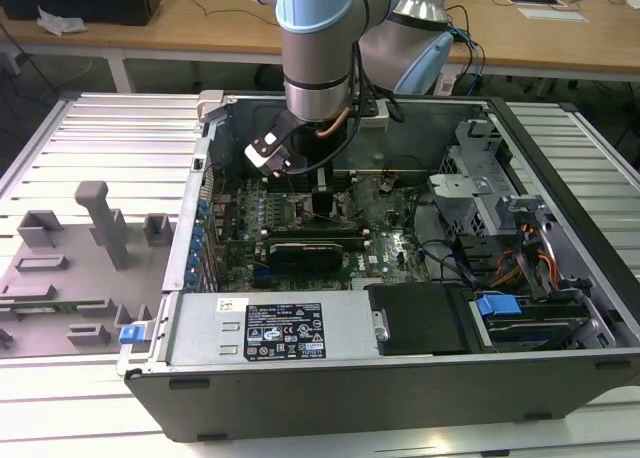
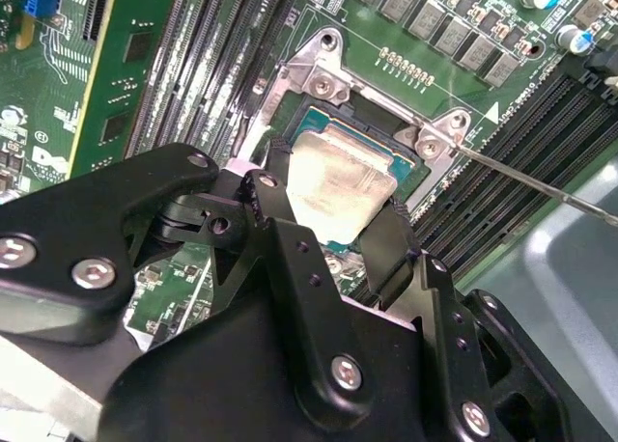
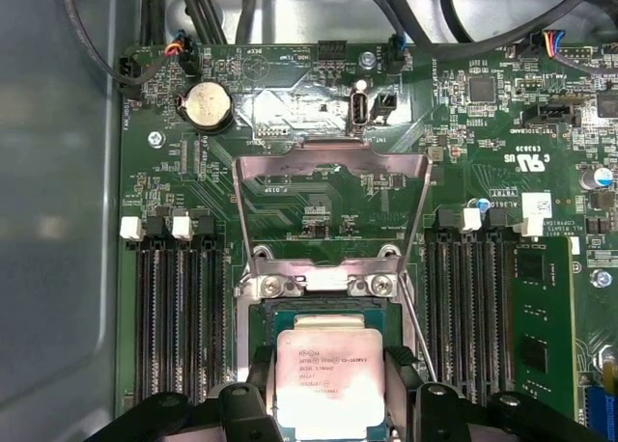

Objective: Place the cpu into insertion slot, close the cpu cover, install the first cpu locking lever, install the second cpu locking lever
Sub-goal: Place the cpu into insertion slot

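Fingers (image 2: 388, 241) pinching the cpu (image 3: 330, 376) by two opposite edges, low over the insertion slot (image 3: 319, 310); seated or not, cannot tell. Slot lies between two banks of black memory slots (image 3: 179, 307). The cpu cover (image 3: 330, 158) is swung open, clear of the chip. A thin locking lever (image 2: 526, 179) juts out from the slot's corner.

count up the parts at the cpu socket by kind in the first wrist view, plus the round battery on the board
cpu: 1
insertion slot: 1
cpu cover, swung open: 1
coin cell battery: 1
total: 4
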Action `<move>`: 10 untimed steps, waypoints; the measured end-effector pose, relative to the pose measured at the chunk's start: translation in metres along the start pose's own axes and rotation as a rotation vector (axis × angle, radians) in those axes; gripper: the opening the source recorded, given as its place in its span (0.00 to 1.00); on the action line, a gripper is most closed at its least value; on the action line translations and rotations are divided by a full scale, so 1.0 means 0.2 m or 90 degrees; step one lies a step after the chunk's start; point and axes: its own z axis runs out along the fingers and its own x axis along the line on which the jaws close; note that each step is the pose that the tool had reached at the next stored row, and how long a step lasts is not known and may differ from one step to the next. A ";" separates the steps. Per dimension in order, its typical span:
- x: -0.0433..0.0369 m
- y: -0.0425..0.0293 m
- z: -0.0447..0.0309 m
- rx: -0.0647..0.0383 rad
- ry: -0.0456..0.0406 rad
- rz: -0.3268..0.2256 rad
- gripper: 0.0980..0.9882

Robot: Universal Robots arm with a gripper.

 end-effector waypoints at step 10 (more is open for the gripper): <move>0.000 0.001 0.000 0.000 0.0000 0.000 0.51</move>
